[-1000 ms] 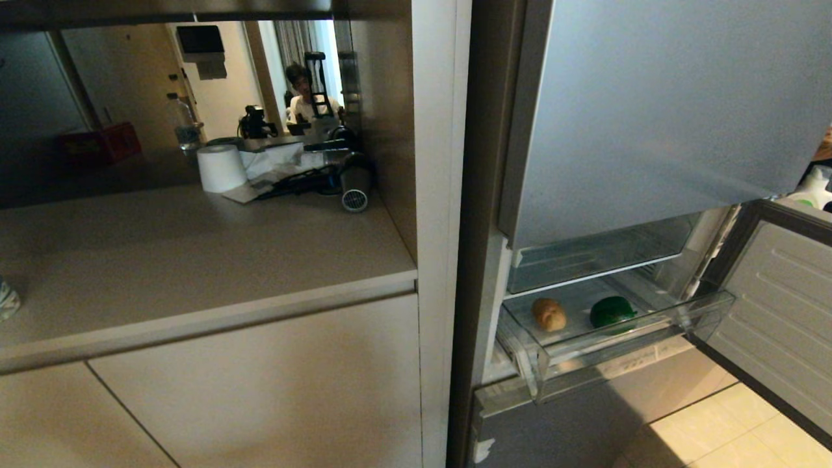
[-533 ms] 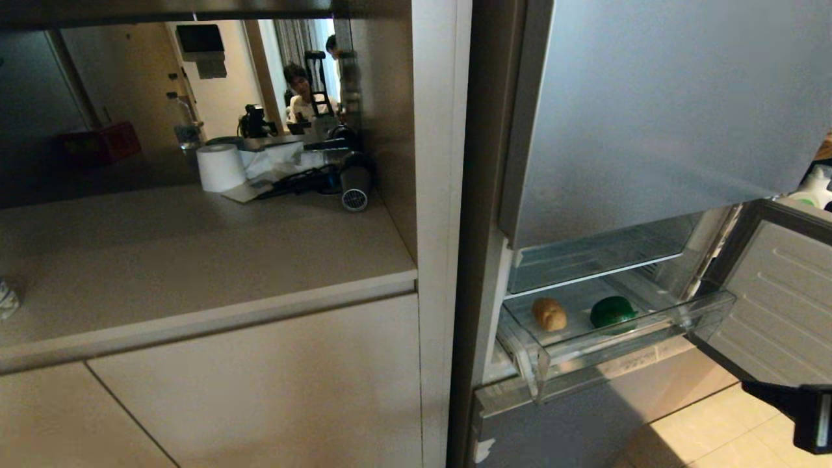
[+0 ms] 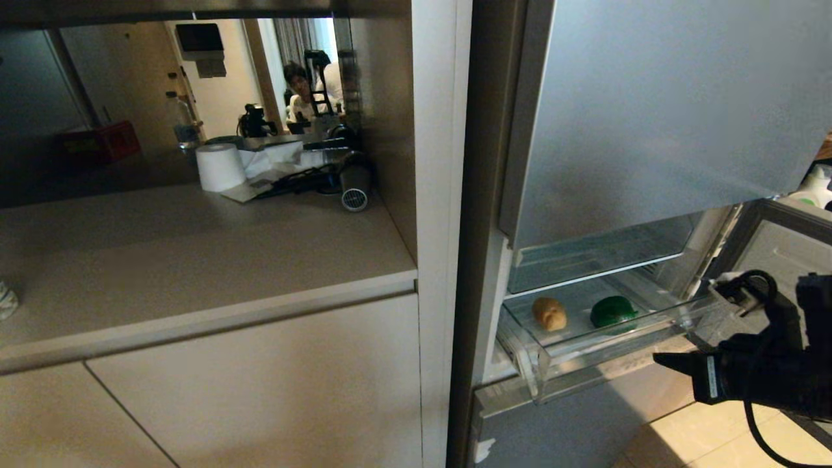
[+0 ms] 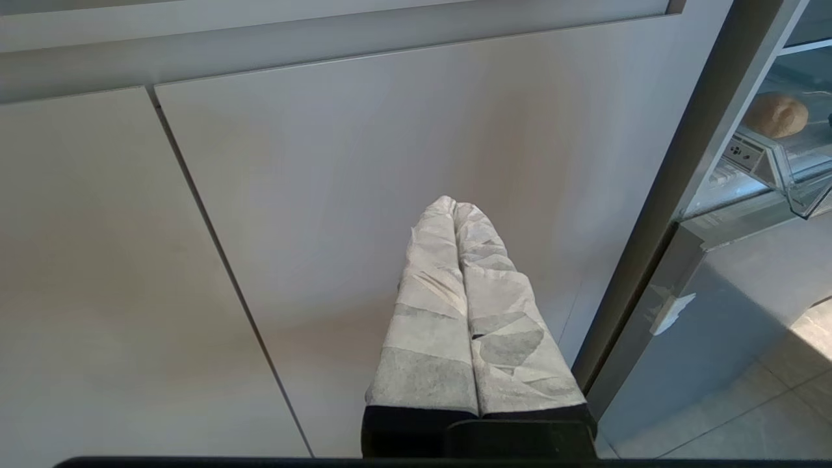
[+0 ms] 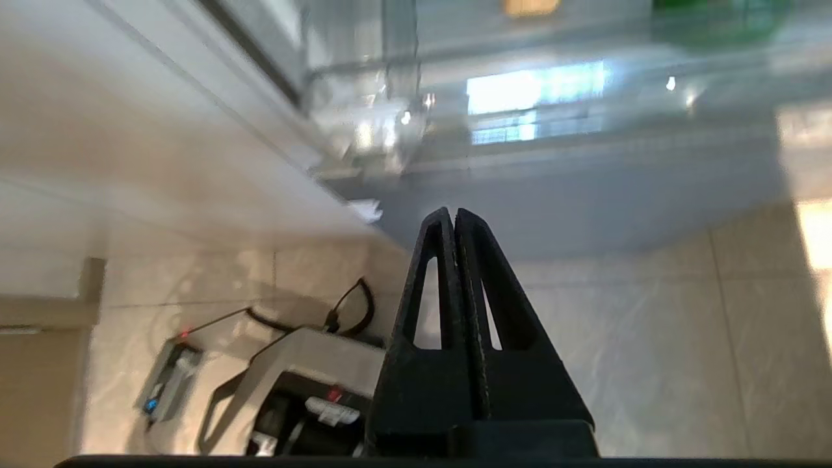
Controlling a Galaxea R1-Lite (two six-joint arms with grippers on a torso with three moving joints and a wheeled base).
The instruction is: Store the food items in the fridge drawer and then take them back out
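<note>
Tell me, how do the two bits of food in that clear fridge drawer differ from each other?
The potato is matte tan-brown, while the bell pepper is glossy dark green. The potato lies nearer the fridge's wall on the left in the head view; the bell pepper lies to its right, closer to the right gripper. Both are similar in size, lie apart, and rest inside the pulled-out drawer.

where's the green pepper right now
In the head view the bell pepper lies inside the pulled-out fridge drawer on the right of the scene, to the right of the potato and apart from it.
</note>
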